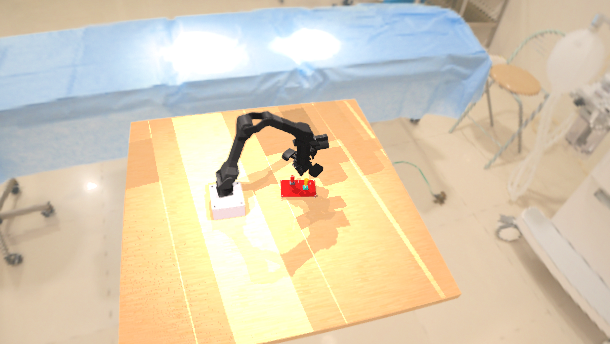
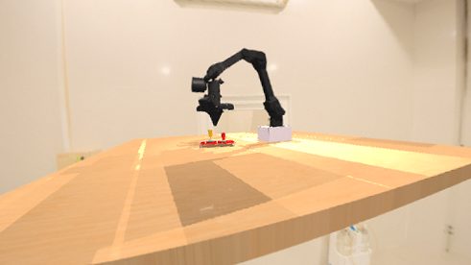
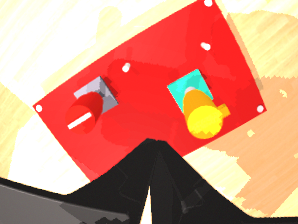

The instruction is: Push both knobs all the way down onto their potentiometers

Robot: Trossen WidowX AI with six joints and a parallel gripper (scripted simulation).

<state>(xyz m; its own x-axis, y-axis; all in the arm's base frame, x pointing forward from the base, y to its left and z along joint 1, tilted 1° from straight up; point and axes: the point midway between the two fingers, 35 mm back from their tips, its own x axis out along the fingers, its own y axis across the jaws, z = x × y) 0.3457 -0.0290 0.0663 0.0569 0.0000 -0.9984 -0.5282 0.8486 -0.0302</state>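
Observation:
The red circuit board stands low on the table. A red knob with a white line on top is over the grey potentiometer; whether a gap remains under it cannot be told. A yellow knob stands higher over the teal potentiometer, with a bit of pale shaft showing between them in the wrist view. Both potentiometers are on the board. My gripper is shut and empty, above the board and beside both knobs, touching neither.
Small white pegs stick up from the board, and white dots mark its corners. The arm's white base block stands on the table on the arm's side of the board. Patchy light and shadow cross the wooden table.

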